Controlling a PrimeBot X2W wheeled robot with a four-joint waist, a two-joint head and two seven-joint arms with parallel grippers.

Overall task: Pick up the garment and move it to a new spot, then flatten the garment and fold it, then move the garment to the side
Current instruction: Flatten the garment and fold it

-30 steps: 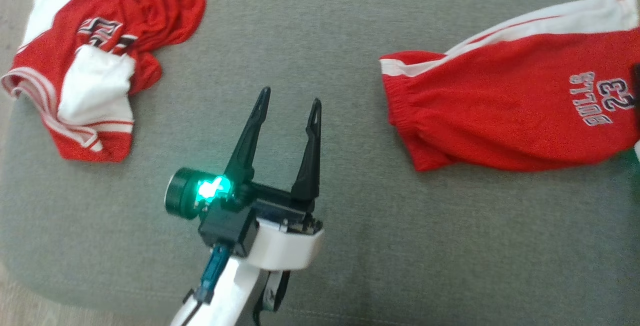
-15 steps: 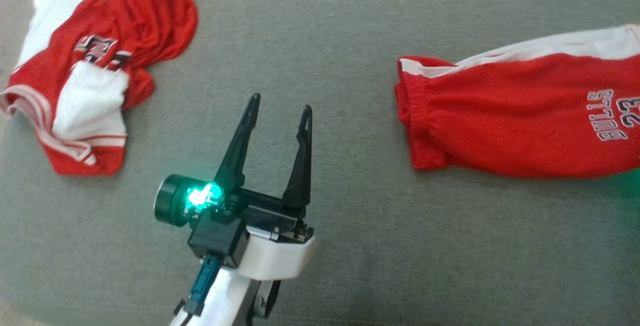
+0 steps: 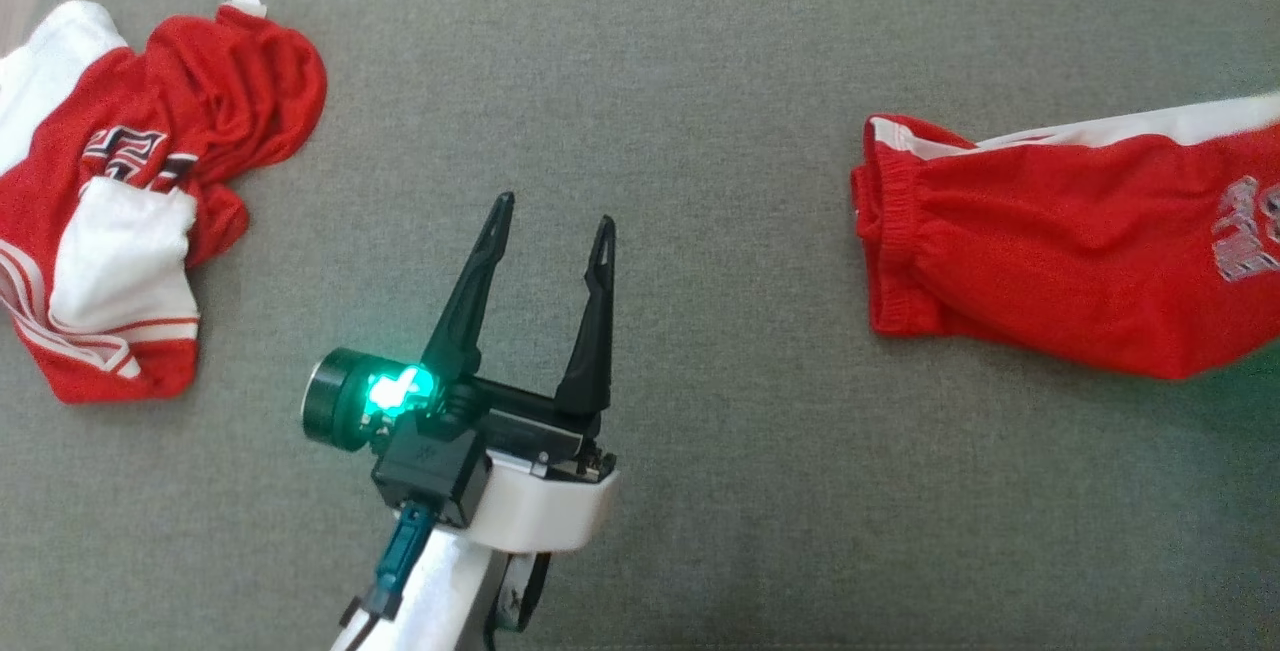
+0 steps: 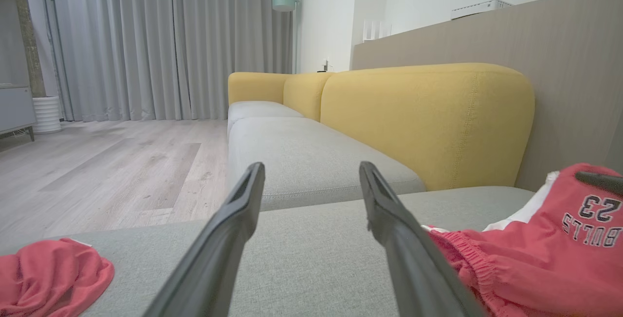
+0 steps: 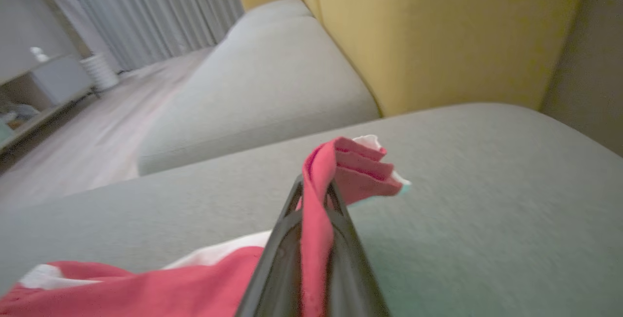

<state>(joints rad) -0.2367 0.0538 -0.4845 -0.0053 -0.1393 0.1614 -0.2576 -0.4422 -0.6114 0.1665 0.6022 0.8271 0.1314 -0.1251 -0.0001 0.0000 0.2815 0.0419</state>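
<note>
Garment-handling stage on the grey sofa seat point(image 3: 700, 81): a crumpled jersey point(image 3: 130, 201) lies at left, the left gripper point(image 3: 555, 211) hovers mid-cushion, fingers spread and empty. At right the red shorts point(image 3: 1050, 261) lie stretched, one edge pinched in the clamped right gripper point(image 5: 315, 188). Next, likely: a release of that edge.

The shorts point(image 3: 1050, 251) are soft, matt cloth. The sofa seat point(image 3: 700, 81) is coarse, matt woven fabric
</note>
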